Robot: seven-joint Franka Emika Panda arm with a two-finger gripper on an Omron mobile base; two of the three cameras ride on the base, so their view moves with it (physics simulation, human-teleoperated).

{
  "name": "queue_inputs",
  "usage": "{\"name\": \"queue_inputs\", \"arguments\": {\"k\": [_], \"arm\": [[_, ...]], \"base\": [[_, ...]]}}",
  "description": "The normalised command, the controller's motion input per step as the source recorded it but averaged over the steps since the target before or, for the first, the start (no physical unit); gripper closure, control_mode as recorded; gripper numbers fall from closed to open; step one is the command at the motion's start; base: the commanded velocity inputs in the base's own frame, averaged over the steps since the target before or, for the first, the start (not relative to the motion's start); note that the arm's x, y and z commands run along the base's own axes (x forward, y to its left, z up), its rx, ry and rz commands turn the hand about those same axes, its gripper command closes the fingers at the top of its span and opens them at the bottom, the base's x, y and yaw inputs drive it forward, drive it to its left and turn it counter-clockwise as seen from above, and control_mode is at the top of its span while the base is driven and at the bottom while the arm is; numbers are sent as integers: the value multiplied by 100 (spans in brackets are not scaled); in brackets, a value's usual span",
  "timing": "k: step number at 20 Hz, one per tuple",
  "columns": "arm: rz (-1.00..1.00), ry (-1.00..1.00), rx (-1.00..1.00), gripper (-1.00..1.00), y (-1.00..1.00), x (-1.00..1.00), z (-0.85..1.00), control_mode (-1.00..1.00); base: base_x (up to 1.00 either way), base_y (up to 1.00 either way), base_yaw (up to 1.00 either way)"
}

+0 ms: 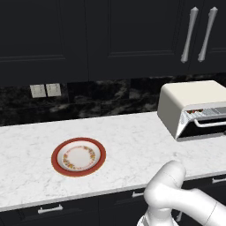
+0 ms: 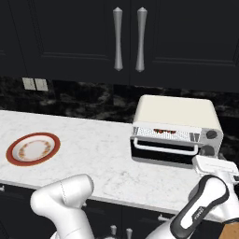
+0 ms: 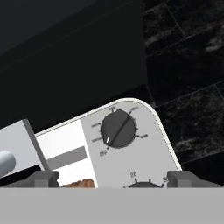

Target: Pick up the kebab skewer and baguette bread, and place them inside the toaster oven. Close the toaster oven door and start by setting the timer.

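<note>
The cream-white toaster oven [image 1: 190,99] [image 2: 175,112] stands at the counter's right end. Its door [image 2: 161,156], with a silver bar handle [image 2: 163,149], leans almost shut, leaving a narrow gap at the top. In that gap, red chunks of the kebab skewer [image 2: 163,131] [image 1: 192,111] show on the rack. A golden-brown bit, probably the baguette bread [image 3: 81,183], peeks out beside the control panel. My gripper [image 3: 113,179] [image 2: 207,162] is open, just in front of the oven's right-hand control panel. An upper dark knob [image 3: 118,129] lies ahead of the fingertips [image 3: 43,178]; a second dial [image 3: 146,184] sits between them.
A red-rimmed plate [image 1: 78,156] [image 2: 32,148] sits bare on the white marble counter [image 1: 132,141] to the left. Black wall cabinets with silver handles [image 2: 128,39] hang above the oven. A dark stone backsplash runs behind it.
</note>
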Motion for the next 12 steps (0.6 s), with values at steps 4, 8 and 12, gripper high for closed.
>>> {"name": "queue_inputs", "arguments": {"k": [4, 8, 12], "arm": [[-4, 0, 0, -100, 63, 79, 3, -100], [0, 0, -3, -100, 92, 59, 0, -100], [8, 0, -6, -100, 99, 28, -1, -100]], "base": [[0, 0, 0], [0, 0, 0], [0, 0, 0]]}}
